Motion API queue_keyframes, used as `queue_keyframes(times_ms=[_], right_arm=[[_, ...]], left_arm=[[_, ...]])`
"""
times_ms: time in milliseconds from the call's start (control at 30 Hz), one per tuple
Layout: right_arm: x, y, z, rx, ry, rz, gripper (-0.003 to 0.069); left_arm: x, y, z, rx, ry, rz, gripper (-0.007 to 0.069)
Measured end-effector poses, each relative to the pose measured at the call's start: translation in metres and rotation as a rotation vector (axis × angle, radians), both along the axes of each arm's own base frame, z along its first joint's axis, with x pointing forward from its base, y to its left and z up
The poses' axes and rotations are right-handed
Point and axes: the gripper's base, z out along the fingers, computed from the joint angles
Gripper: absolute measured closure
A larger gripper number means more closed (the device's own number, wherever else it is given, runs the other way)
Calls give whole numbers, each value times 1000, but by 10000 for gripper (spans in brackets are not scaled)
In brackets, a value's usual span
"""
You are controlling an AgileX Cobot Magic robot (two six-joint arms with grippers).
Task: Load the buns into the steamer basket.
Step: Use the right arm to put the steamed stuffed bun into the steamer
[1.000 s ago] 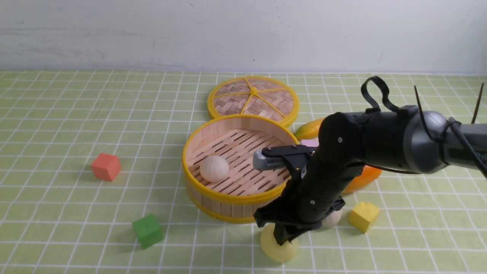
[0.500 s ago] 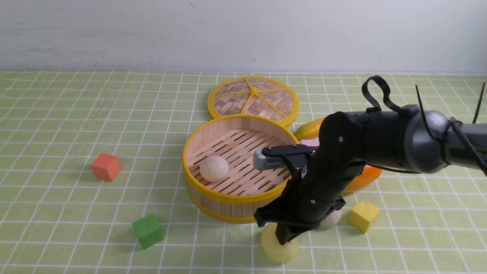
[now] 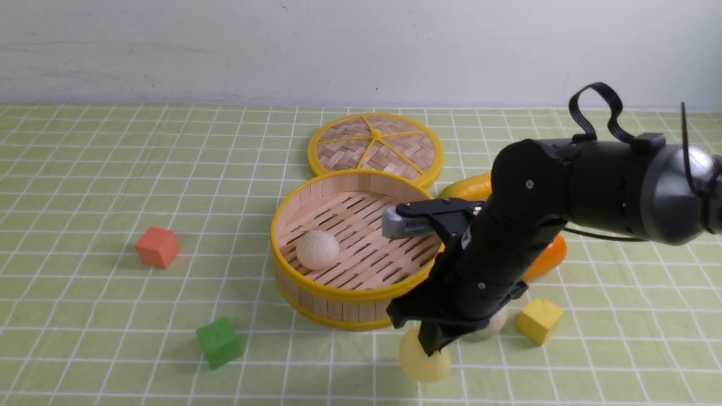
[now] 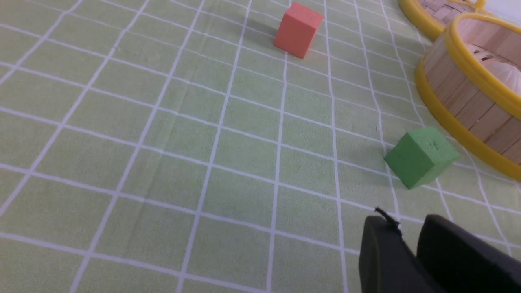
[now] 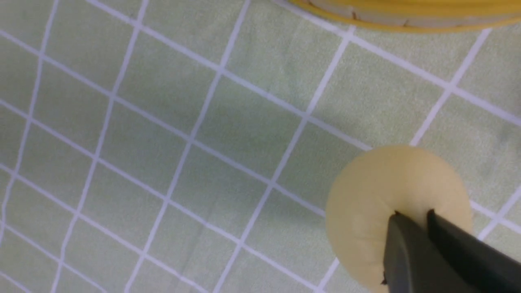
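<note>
The round steamer basket (image 3: pixel 338 294) of light wooden slats with yellow rims holds 1 pleated off-white bun (image 3: pixel 317 250). Just in front of the basket, the right gripper (image 5: pixel 412 215) is clenched on the top of the smooth pale yellow bun (image 5: pixel 378 191). A 2nd off-white bun (image 3: pixel 498 322) lies near the basket, half hidden by the right arm (image 3: pixel 564 186). The left gripper (image 4: pixel 410 230) has its fingers slightly parted, empty.

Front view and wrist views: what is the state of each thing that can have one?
steamer basket: uncovered, one bun inside.
lid: off, flat behind the basket.
pleated bun: resting on the basket's slats.
yellow bun: outside the basket, pinched.
second pleated bun: on the cloth, partly hidden by the right arm.
right tool: shut on the yellow bun.
left tool: holds nothing.
</note>
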Motion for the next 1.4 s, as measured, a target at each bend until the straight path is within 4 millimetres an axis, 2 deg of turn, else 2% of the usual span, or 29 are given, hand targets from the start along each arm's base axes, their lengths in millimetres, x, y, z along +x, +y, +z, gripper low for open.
queue_keyframes(times_ms=[267, 300, 367, 400, 433, 500, 600, 700, 800, 833, 900, 967, 1033, 1100, 1233, 1367, 1400], right_arm=[[8, 7, 31, 49, -53, 12, 659], [12, 10, 45, 66, -78, 23, 659], [15, 12, 55, 79, -100, 33, 659], [19, 15, 69, 100, -136, 42, 659], [20, 15, 72, 106, -147, 42, 659], [27, 18, 92, 133, -218, 45, 659], [42, 19, 100, 138, -263, 36, 659], [60, 21, 87, 126, -254, 19, 659], [78, 26, 60, 95, -220, 13, 659], [85, 29, 46, 84, -197, 12, 659], [90, 32, 37, 79, -187, 10, 659], [97, 37, 13, 57, -150, 14, 659], [100, 38, 1, 43, -130, 14, 659], [101, 38, -5, 37, -125, 14, 655], [102, 39, -4, 40, -131, 12, 632], [103, 39, -3, 43, -133, 9, 561], [103, 39, -3, 43, -133, 9, 517]], left_arm=[[0, 0, 0, 0, 0, 0, 486], [0, 0, 0, 0, 0, 0, 483], [0, 0, 0, 0, 0, 0, 482], [0, 0, 0, 0, 0, 0, 480], [0, 0, 0, 0, 0, 0, 480], [0, 0, 0, 0, 0, 0, 480], [0, 0, 0, 0, 0, 0, 478], [0, 0, 0, 0, 0, 0, 476], [0, 0, 0, 0, 0, 0, 471], [0, 0, 0, 0, 0, 0, 470], [0, 0, 0, 0, 0, 0, 470], [0, 0, 0, 0, 0, 0, 466], [0, 0, 0, 0, 0, 0, 463], [0, 0, 0, 0, 0, 0, 461], [0, 0, 0, 0, 0, 0, 460], [0, 0, 0, 0, 0, 0, 460], [0, 0, 0, 0, 0, 0, 459]])
